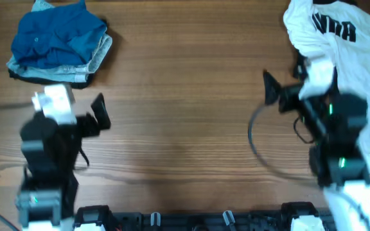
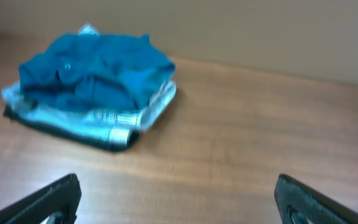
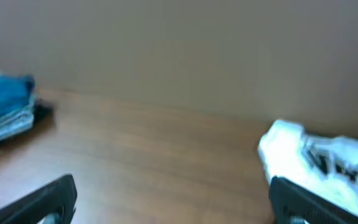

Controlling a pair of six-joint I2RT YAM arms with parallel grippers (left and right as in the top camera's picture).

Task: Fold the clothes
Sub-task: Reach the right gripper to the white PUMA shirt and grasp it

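Observation:
The clothes lie in two places. A folded stack sits at the far left, blue piece on top, grey under it, black at the bottom; the left wrist view has this stack ahead and to the left. A crumpled white T-shirt with black lettering covers the far right corner and runs down the right edge; in the right wrist view the T-shirt lies beside the right finger. My left gripper hangs open over bare wood just in front of the stack. My right gripper is open and empty, just left of the shirt.
A wooden table carries everything. A dark cable loops off the right arm over the wood. The arm bases line the near edge. A plain wall rises behind the table's far edge.

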